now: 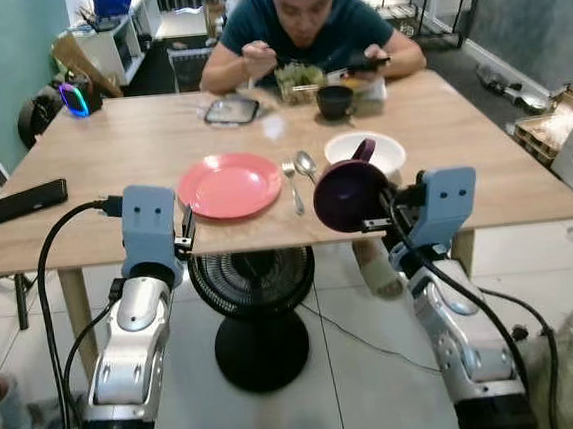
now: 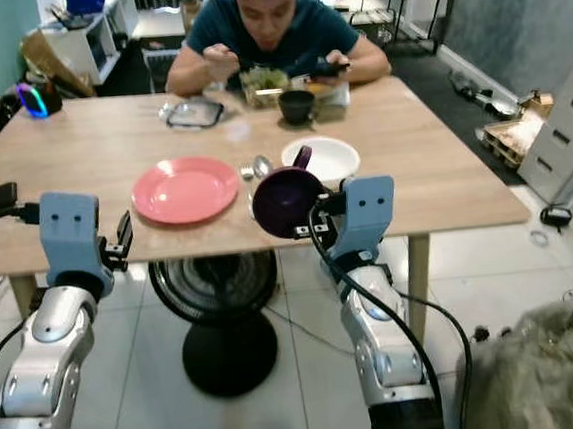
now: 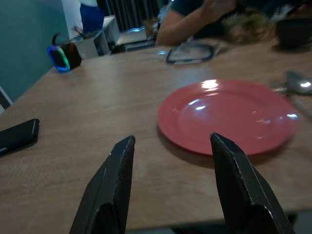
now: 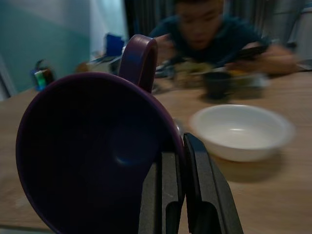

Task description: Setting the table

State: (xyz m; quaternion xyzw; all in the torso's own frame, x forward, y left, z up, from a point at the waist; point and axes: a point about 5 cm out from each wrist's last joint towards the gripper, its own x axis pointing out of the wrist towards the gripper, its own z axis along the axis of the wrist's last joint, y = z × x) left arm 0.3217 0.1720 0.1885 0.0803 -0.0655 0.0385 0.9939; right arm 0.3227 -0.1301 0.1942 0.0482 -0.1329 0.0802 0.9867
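Note:
A dark purple mug (image 1: 350, 193) hangs tipped on its side over the table's near edge, its rim pinched by my right gripper (image 1: 380, 213), which is shut on it. Just behind it a white bowl (image 1: 371, 151) rests on the wooden table (image 1: 140, 147). A fork (image 1: 292, 182) and a spoon (image 1: 306, 163) lie between the bowl and a pink plate (image 1: 230, 184). My left gripper (image 3: 170, 146) stands open at the near edge, short of the pink plate (image 3: 229, 114), with nothing between its fingers.
A person (image 1: 305, 22) eats at the far side with a dark bowl (image 1: 335, 100) and a food container (image 1: 300, 78). A black phone (image 1: 24, 201) lies at the table's left edge. A floor fan (image 1: 256, 302) stands under the table between my arms.

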